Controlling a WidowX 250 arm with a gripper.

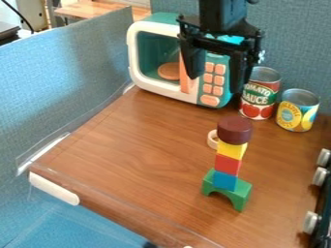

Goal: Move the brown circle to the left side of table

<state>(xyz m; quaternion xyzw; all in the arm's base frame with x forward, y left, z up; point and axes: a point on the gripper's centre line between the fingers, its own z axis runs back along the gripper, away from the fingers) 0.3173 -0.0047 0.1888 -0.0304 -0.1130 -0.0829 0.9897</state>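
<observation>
Camera view, the gripper (215,82) is open above the table (129,145), and brown circle (234,129) waits on top of the tower

Both fingers stand wide apart, with nothing held between them. The brown circle is lower than the gripper and nearer to the camera, resting on yellow block (231,149); under this come red block (227,164), blue block (225,180) and green arch (242,194). Pale ring (213,139) lies just beside the tower, also on the camera side of the gripper. Behind the gripper is toy microwave (152,58). I judge that the step is the approach, before the grasp. Next move asks to come toward the camera and down, put one finger at each side of the circle, close, then lift straight up, so that the blocks below do not fall
</observation>
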